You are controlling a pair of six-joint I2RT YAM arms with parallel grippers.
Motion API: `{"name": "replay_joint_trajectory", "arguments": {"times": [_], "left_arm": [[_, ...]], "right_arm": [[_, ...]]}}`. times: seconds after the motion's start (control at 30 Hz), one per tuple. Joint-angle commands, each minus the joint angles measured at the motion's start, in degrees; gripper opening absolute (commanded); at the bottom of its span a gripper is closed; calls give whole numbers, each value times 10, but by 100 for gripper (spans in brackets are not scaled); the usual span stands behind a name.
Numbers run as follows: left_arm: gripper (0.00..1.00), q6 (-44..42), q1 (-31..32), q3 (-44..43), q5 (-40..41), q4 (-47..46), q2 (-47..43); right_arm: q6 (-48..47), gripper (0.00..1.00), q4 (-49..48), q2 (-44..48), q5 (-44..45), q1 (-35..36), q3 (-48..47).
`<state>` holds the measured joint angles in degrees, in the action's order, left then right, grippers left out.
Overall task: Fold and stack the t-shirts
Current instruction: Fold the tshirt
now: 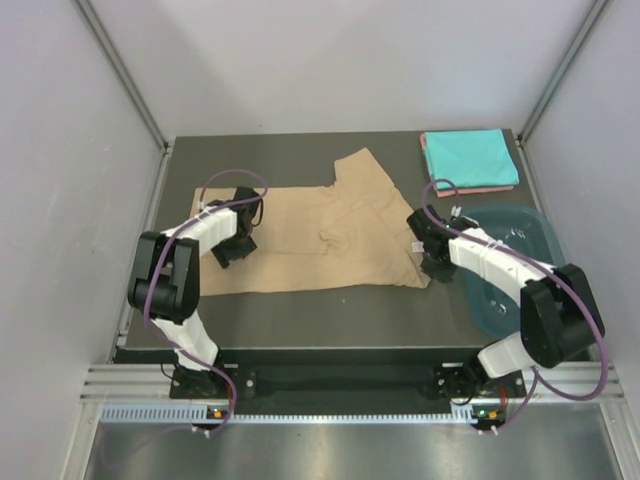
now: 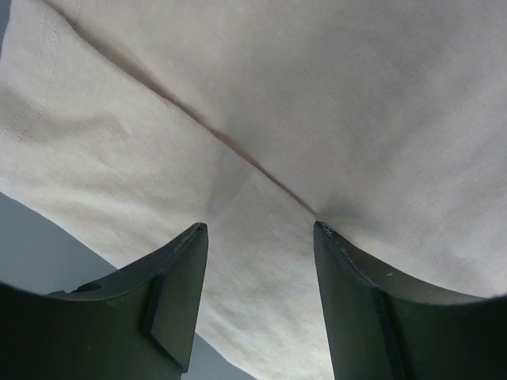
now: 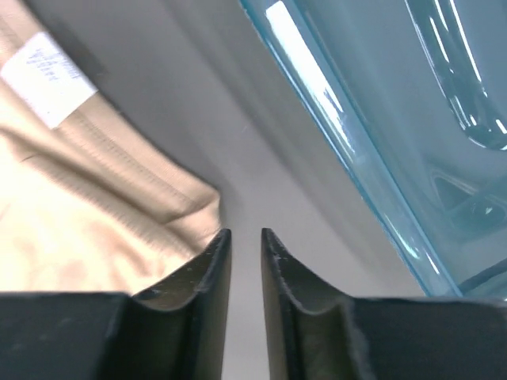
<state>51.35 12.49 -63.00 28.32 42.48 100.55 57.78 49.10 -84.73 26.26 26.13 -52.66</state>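
The tan t-shirt (image 1: 320, 235) lies spread on the dark table, partly folded, one sleeve pointing back. My left gripper (image 1: 232, 245) is open and empty over the shirt's left edge; in the left wrist view (image 2: 260, 228) the cloth (image 2: 317, 103) fills the space between the fingers. My right gripper (image 1: 432, 262) is at the shirt's front right corner. In the right wrist view (image 3: 245, 231) its jaws stand a narrow gap apart with bare table between them, and the shirt's hem corner (image 3: 71, 222) is just to the left. The folded turquoise t-shirt (image 1: 468, 156) lies on the salmon-pink one (image 1: 480, 188) at the back right.
A teal plastic tub (image 1: 505, 208) stands at the right, close beside my right gripper; its clear wall (image 3: 372, 119) fills the right of the right wrist view. A white label (image 3: 43, 75) is sewn on the tan shirt's hem. Grey walls enclose the table.
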Motion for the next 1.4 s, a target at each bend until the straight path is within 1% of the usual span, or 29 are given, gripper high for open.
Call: {"name": "replay_joint_trajectory", "arguments": {"times": [0.0, 0.1, 0.17, 0.23, 0.27, 0.33, 0.4, 0.43, 0.53, 0.7, 0.77, 0.83, 0.97, 1.1, 1.23, 1.27, 1.37], "left_arm": [[61, -54, 6, -30, -9, 21, -45], [63, -86, 19, -50, -40, 23, -74], [63, -110, 38, -55, -87, 14, -85], [63, -113, 66, -51, -116, -5, -99], [63, -111, 78, -43, -152, -13, -107], [63, -102, 110, -29, -196, -54, -111], [63, -79, 126, 0, -259, -89, -106], [63, -70, 141, 22, -267, -116, -103], [63, -48, 165, 44, -253, -131, -77], [64, -38, 171, 57, -215, -119, -34], [64, -38, 171, 59, -183, -104, -20], [64, -39, 172, 56, -166, -94, -9], [64, -38, 173, 60, -133, -79, 5], [64, -35, 175, 65, -121, -74, 4], [64, -35, 176, 57, -109, -62, 9], [64, -35, 176, 54, -107, -60, 11], [64, -34, 176, 49, -100, -53, 17]], "right_arm": [[-2, 23, 14, 39, -22, 3, -24], [15, 25, 6, 53, -77, 4, -18], [34, 23, -14, 59, -107, 14, -11], [46, 23, -29, 63, -115, 25, -9], [59, 22, -37, 63, -114, 37, -11], [69, 22, -38, 50, -109, 45, -16], [77, 22, -40, 33, -102, 47, -14], [79, 22, -42, 27, -97, 46, -10], [81, 22, -50, 2, -82, 42, 1], [80, 22, -62, -24, -25, 31, 23], [75, 22, -68, -28, -4, 26, 35], [73, 22, -70, -32, 4, 25, 45], [69, 23, -64, -24, 41, 23, 58], [61, 23, -60, 2, 56, 23, 64], [38, 16, -62, 12, 63, 22, 63], [24, 12, -65, 14, 63, 23, 64], [6, 7, -71, 13, 69, 23, 71]]}}
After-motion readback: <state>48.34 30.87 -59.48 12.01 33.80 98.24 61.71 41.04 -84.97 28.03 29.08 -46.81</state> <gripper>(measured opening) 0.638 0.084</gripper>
